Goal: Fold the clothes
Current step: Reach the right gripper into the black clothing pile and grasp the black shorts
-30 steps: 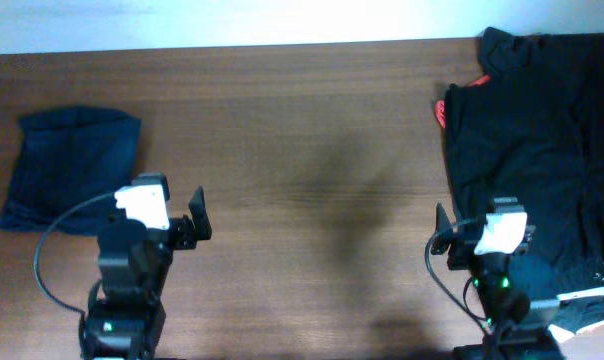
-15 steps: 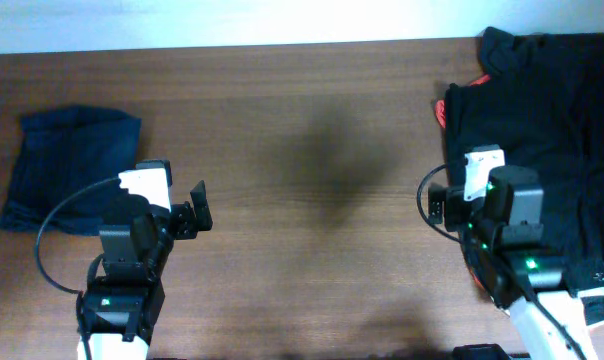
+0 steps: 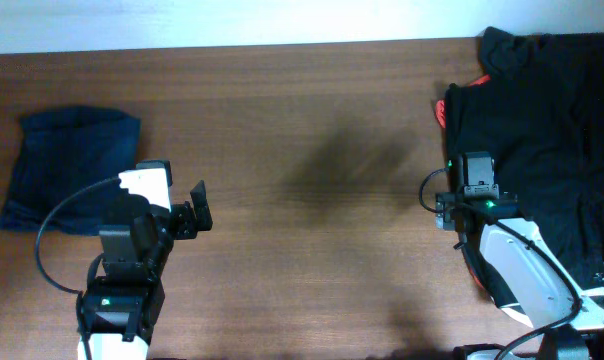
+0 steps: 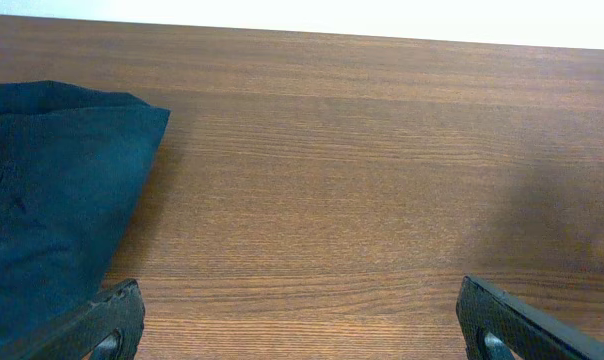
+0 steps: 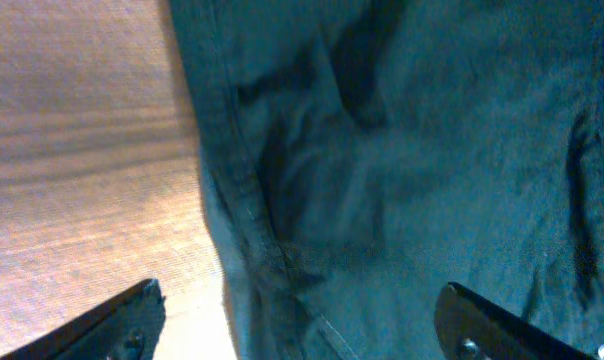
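A pile of black clothes (image 3: pixel 542 120) lies at the table's right end, with a red piece (image 3: pixel 442 112) showing at its left edge. A folded dark navy garment (image 3: pixel 72 165) lies at the left and shows in the left wrist view (image 4: pixel 52 190). My right gripper (image 3: pixel 475 172) is open and empty, low over the left edge of the black pile; its wrist view shows dark fabric (image 5: pixel 402 160) between the open fingers (image 5: pixel 297 325). My left gripper (image 3: pixel 198 210) is open and empty over bare wood to the right of the navy garment; its fingers (image 4: pixel 302 325) show in its wrist view.
The wooden table (image 3: pixel 302 130) runs between the two garments. A white wall edge (image 3: pixel 232 20) lies along the far side. A white object (image 3: pixel 600 300) shows at the bottom right corner.
My right arm has come down over the left edge of the black pile. The left arm has barely moved.
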`<action>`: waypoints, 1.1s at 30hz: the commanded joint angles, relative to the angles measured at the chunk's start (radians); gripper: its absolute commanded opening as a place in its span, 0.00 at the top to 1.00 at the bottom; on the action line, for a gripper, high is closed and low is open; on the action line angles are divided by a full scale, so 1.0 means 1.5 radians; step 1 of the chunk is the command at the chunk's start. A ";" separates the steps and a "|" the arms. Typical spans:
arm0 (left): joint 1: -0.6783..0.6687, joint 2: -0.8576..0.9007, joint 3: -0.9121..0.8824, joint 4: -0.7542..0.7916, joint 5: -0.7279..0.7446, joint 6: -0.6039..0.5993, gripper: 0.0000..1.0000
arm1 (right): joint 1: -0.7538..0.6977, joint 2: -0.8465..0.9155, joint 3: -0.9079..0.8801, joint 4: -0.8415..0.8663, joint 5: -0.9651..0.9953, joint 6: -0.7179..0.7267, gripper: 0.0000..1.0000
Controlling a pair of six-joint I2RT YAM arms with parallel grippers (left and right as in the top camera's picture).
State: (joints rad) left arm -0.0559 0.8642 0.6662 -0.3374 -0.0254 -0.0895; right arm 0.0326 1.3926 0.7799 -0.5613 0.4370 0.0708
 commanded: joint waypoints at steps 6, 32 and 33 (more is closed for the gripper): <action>0.001 0.000 0.017 -0.004 0.008 0.010 0.01 | -0.063 0.077 0.006 0.003 0.007 0.054 0.11; 0.001 0.000 0.017 -0.016 0.008 0.010 0.02 | -0.085 -0.004 0.222 -0.187 -0.098 0.051 0.96; 0.001 0.000 0.016 -0.016 0.008 0.010 0.02 | -0.085 -0.004 0.224 -0.187 -0.114 0.051 0.93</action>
State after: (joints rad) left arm -0.0559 0.8642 0.6662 -0.3595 -0.0254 -0.0895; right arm -0.0921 1.4048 1.0767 -0.8371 0.3511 0.1524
